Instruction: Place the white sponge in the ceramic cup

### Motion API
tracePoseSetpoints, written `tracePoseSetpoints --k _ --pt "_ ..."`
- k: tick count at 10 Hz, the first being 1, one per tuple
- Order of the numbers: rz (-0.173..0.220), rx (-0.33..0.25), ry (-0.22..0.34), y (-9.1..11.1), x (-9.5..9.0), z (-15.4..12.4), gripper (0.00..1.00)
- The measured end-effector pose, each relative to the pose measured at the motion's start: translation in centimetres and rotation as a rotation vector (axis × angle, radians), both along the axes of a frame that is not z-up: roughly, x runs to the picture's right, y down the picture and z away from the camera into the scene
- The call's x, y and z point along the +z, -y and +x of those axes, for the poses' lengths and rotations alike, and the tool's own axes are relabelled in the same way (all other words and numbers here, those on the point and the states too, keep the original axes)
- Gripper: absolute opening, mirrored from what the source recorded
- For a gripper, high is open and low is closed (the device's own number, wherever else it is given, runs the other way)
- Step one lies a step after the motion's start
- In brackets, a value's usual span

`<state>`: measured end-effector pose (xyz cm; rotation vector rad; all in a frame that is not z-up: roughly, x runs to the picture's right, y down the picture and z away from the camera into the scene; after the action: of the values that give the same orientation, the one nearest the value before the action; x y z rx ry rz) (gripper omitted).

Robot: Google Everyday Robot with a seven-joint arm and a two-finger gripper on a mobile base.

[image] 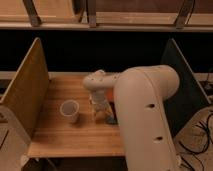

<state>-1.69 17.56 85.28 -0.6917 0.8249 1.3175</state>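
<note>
The ceramic cup [70, 110] is a small pale round cup standing upright on the wooden table [55, 135], left of centre. My gripper [100, 113] hangs from the big white arm [142, 107] and points down at the table just right of the cup, a short gap apart from it. A pale thing shows at the gripper's tip, possibly the white sponge, but I cannot make it out. A sliver of the orange plate [110, 95] shows behind the gripper, mostly hidden by the arm.
A wooden side panel [26, 90] stands along the table's left edge and a dark panel [182, 85] along the right. A dark object [111, 120] lies on the table by the gripper's right side. Cables [202, 135] lie on the floor at right.
</note>
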Motion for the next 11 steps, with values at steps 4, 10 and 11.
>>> tracePoseSetpoints --k 4,10,11 --pt "-0.026 0.005 0.011 -1.1 0.2 -0.7 0.65" --pt "-0.007 0.012 -0.074 0.2 0.1 2.6 0.65" --pt "-0.002 0.010 -0.081 0.5 0.0 2.9 0.65"
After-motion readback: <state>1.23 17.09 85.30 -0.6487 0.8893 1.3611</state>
